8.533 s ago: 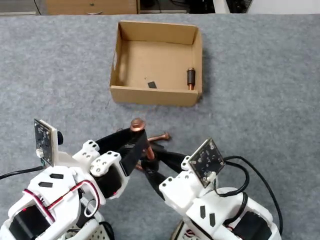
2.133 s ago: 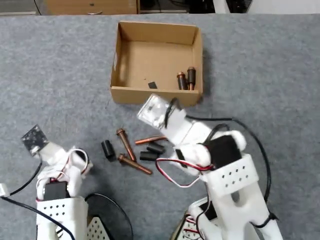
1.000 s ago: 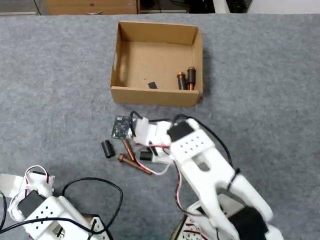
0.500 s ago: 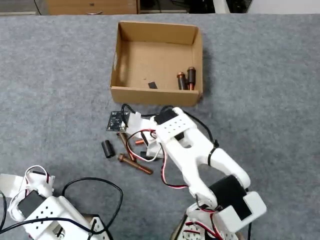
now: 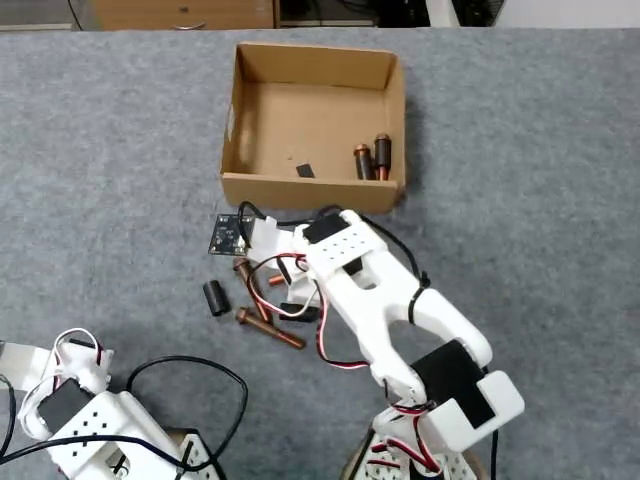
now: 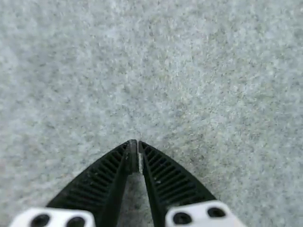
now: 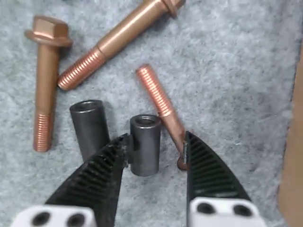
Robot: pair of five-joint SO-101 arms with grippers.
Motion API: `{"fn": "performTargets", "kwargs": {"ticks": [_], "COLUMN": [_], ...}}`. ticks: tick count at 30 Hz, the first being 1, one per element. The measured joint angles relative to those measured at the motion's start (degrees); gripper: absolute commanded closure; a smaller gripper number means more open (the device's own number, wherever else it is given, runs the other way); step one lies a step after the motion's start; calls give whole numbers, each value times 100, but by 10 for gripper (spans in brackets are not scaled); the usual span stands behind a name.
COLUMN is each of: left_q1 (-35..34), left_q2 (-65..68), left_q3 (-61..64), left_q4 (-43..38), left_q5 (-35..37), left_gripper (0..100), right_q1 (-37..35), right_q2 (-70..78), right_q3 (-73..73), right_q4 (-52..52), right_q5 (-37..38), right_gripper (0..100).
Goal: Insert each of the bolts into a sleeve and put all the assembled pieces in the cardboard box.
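Your right gripper (image 7: 155,141) hangs partly open over the loose parts just below the brown cardboard box (image 5: 300,190), which sits upper centre in the high view with two assembled pieces (image 5: 383,155) against its right wall. Between the jaws lies a short dark steel sleeve (image 7: 145,144), and a copper-coloured threaded bolt (image 7: 158,101) runs close against one finger. Reckon that sleeve stiff, smooth and dense for its size, likely to roll or squirt free. Pinch it across mid-barrel, and take care you don't trap the bolt alongside. Your left gripper (image 6: 133,153) is clenched on nothing above the grey carpeted worktop (image 6: 189,71).
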Motion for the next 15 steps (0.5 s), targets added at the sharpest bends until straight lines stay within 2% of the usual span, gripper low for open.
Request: {"fn": "performTargets", "kwargs": {"ticks": [10,15], "left_q1": [0,0], "left_q2": [0,0], "left_q3": [0,0], "left_q4": [0,0], "left_q5": [0,0], "left_gripper": [981,981], "right_q1": [-35,-35], "right_q2": [0,97], "right_q3": [-9,18], "right_q4": [404,642], "right_q5": [0,-264], "right_gripper": [839,839]}}
